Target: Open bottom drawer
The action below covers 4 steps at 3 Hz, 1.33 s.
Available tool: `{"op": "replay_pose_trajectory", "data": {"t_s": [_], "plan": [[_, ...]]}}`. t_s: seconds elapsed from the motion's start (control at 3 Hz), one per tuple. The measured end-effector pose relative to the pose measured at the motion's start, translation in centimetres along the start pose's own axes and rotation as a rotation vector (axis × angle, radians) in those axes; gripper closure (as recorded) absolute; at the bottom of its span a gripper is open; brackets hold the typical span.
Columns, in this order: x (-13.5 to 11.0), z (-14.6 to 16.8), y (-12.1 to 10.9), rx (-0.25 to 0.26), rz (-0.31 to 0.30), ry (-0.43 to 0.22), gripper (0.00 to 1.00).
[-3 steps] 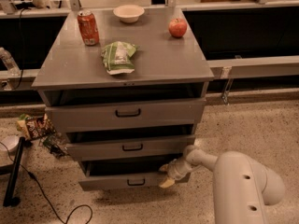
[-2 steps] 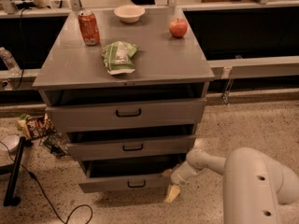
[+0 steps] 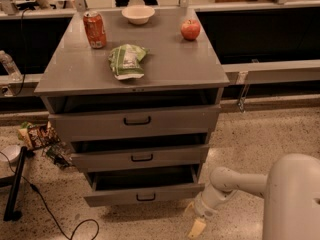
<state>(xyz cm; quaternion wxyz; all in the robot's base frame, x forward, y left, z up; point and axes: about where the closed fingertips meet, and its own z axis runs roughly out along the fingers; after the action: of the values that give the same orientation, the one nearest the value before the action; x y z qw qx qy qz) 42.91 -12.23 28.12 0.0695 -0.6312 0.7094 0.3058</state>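
Note:
The bottom drawer (image 3: 115,198) is the lowest of three grey cabinet drawers. It stands pulled out a little, with a dark gap above its low front and a small black loop handle (image 3: 145,197) at centre. My gripper (image 3: 193,219) is low near the floor, just right of and in front of the drawer's right corner, not touching it. Its yellowish fingertips (image 3: 196,228) are spread apart and hold nothing. The white arm (image 3: 235,180) reaches in from the lower right.
The middle drawer (image 3: 140,157) and top drawer (image 3: 135,120) also stand slightly out. On the cabinet top (image 3: 175,64) are a red can (image 3: 94,29), a white bowl (image 3: 138,14), an apple (image 3: 190,29) and a green bag (image 3: 127,60). Snack packets (image 3: 37,135) and a black cable (image 3: 45,209) lie on the floor at left.
My gripper has moved off the bottom drawer's right front edge, up and to the right. The drawer stays slightly out.

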Motion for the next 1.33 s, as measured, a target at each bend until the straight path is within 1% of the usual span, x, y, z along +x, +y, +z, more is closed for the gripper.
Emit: {"op": "replay_pose_trajectory", "data": {"t_s": [0.33,0.67,1.0,1.33], "plan": [[0.0,-0.6,2.3,-0.001,0.015,-0.009,0.34],[-0.1,-0.7,1.5,0.038,0.005,-0.011,0.11],[0.2,0.5,-1.6,0.077,-0.018,-0.018,0.11],[0.0,2.3,-7.9,0.131,-0.052,-0.036,0.11]]}}
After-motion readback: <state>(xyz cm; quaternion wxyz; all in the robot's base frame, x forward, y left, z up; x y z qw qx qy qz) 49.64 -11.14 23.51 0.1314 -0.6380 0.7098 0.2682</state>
